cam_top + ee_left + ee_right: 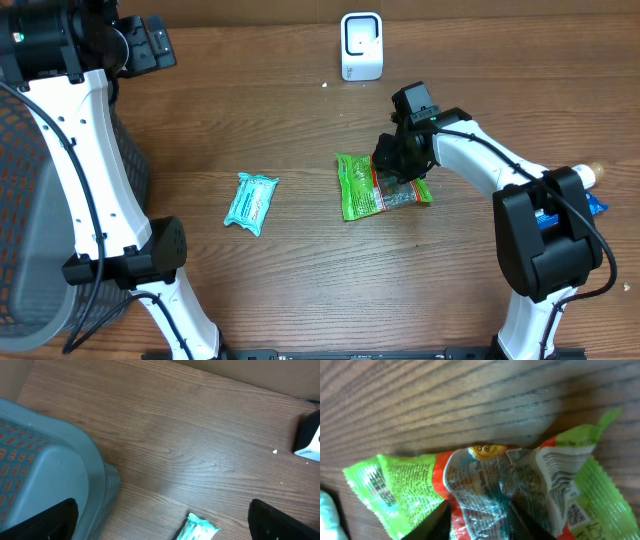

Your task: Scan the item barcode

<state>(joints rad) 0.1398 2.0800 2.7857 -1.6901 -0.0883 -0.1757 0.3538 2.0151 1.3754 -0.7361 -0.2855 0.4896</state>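
Observation:
A green snack packet (358, 188) with a red band and a clear window lies flat near the table's middle. My right gripper (400, 165) is down on its right half. In the right wrist view the packet (400, 480) fills the lower half of the frame. My right gripper (480, 522) has its fingers (437, 525) apart, with crinkled clear film between them. A barcode (560, 472) shows on the packet's white panel. The white scanner (361, 45) stands at the back centre. My left gripper (150, 45) hangs wide open and empty at the back left.
A teal packet (251, 202) lies left of the green one, and in the left wrist view the teal packet (197, 530) is at the bottom edge. A dark mesh basket (30, 200) fills the left side. A blue object (595, 205) sits by the right arm's elbow.

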